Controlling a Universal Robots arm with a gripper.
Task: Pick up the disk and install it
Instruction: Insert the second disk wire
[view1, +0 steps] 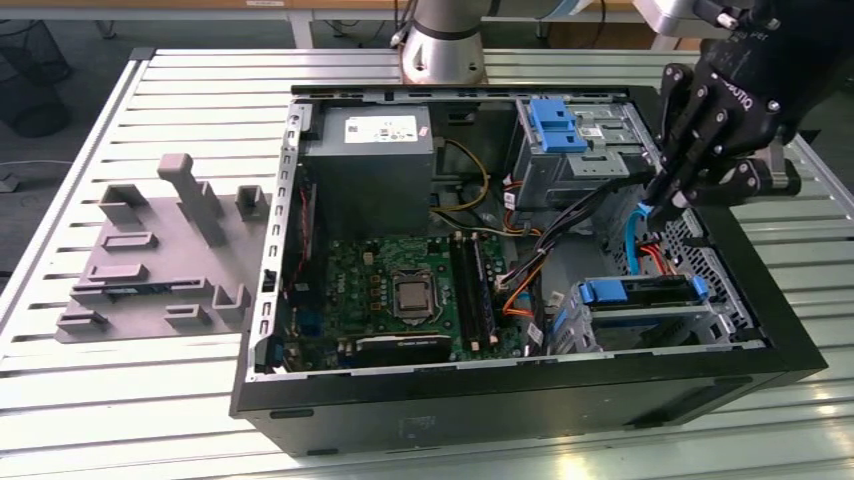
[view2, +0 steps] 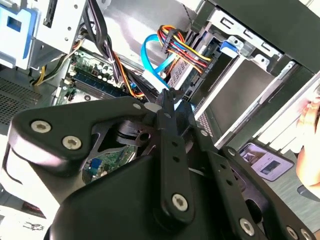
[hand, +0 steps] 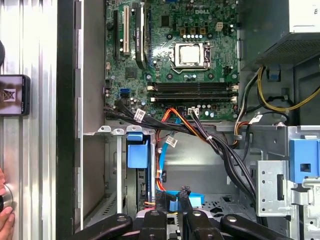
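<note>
The black multi-link hand (view1: 654, 203) reaches down into the open black computer case (view1: 534, 400), which lies on the slatted metal bench (view1: 147, 400). In both wrist views its fingers are drawn close together on a small blue plastic piece (hand: 176, 196). Whether that piece is a side rail or part of a cable end, I cannot say for sure.

The disk, a flat drive with blue plastic side rails (view1: 638, 292), appears to sit in the grey metal drive cage (view1: 627, 325) just below the hand, nearer the case wall. Its label is hidden. A light blue flat cable (view1: 627, 250) hangs right under the fingertips, and a bundle of orange, red and yellow wires (view2: 182, 47) runs just beside them. The green motherboard (view1: 400, 290) lies well apart, on the far side of those wires from the hand.

Judging by this, the work is at the cage itself. To do it well, the hand should keep its grip square to the rails so that they stay parallel to the cage guides. Any push should go straight along them, gently, with the knuckles kept off the wires. A snagged cable would tilt the disk or drag a plug loose
</note>
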